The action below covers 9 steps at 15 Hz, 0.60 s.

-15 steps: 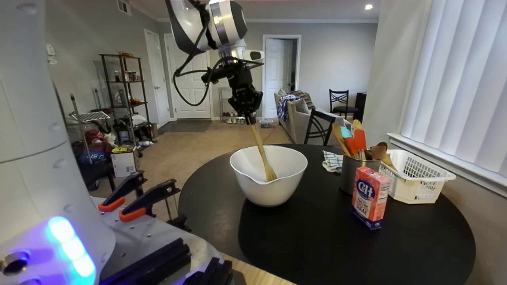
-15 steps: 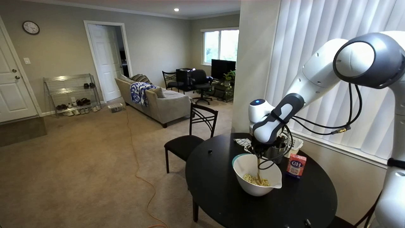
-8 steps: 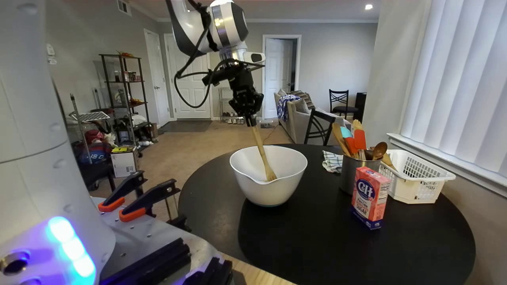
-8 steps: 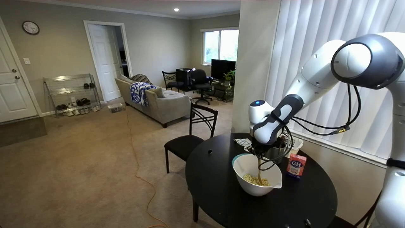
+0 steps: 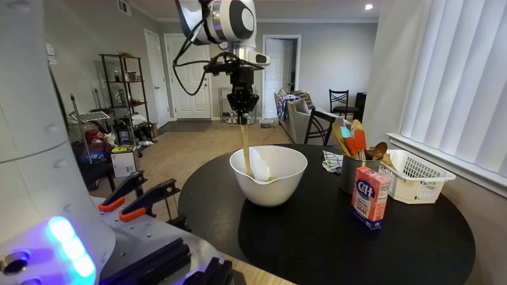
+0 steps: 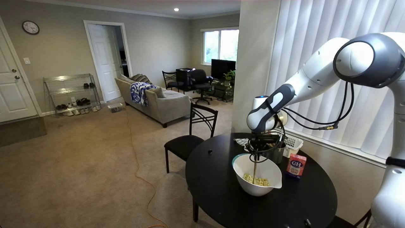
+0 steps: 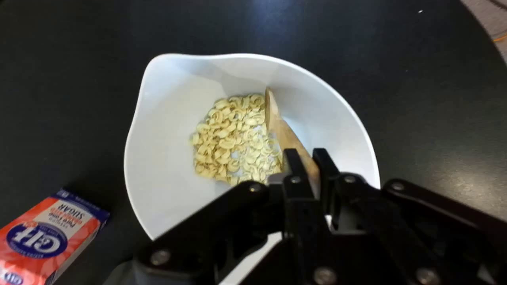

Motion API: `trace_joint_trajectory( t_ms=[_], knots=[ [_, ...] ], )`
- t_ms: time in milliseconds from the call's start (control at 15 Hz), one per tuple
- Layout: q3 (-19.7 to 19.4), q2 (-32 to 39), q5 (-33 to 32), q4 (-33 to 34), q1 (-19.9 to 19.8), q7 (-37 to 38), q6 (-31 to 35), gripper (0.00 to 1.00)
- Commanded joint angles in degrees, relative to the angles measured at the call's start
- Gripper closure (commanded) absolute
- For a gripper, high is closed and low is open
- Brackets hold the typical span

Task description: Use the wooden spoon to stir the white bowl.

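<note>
The white bowl (image 5: pixel 273 192) stands on the black round table and shows in both exterior views (image 6: pixel 269 169) and in the wrist view (image 7: pixel 166 158). Pale yellow curled pieces (image 7: pixel 223 146) lie in its bottom. My gripper (image 7: pixel 305 156) is above the bowl, shut on the handle of the wooden spoon (image 7: pixel 287 136). In an exterior view the gripper (image 5: pixel 243 118) points down and the spoon (image 5: pixel 246 152) stands nearly upright inside the bowl. The spoon's head is at the edge of the pieces, near the bowl's wall. Whether it touches the bottom I cannot tell.
A pink sugar box (image 5: pixel 370 198) stands on the table (image 5: pixel 317 245) beside the bowl. Behind it are a metal utensil holder (image 5: pixel 352 178), a white slatted basket (image 5: pixel 420 186) and a checked cloth (image 5: pixel 332 161). A black chair (image 6: pixel 186 145) stands by the table.
The spoon has swung left in both exterior views. The spoon has gone from leaning to nearly upright, and its head has moved across the bowl. The bowl has stayed in place.
</note>
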Motion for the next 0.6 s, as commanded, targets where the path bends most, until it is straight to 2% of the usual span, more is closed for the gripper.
trace_joint_trajectory(
  t_ms=[0,200,533],
  knots=[
    [1.05,0.53,12.09,2.85,-3.70,-7.96,-6.33,0.94],
    [0.51,0.26,16.33,2.79,-4.55,-10.54,-4.66,0.94],
    [-0.29,1.11,13.26,1.70,-2.40,-9.49,0.19,0.94]
  ],
)
